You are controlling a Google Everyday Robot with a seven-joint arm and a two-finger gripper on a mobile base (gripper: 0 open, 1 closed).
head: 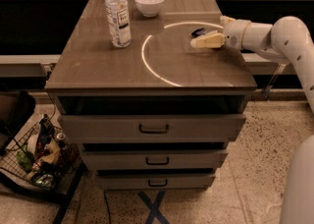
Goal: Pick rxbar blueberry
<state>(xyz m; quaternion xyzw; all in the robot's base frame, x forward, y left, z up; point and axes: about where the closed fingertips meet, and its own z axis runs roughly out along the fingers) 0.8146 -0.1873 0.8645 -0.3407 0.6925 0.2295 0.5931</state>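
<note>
One rxbar blueberry point(198, 32), one bottle point(118, 17), one bowl point(149, 3) — claw point(197, 42) beside the bar, grip unclear.

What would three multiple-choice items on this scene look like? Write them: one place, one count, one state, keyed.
1. The gripper is: A at the tabletop's left edge; B over the right side of the tabletop, by the rxbar blueberry; C down at the floor.
2. Drawer handles showing: A one; B three; C five.
3. The water bottle is: A upright; B lying; C upside down.
Key: B, it reaches in from the right beside the dark bar; B, one on each drawer front; A, cap on top.
</note>
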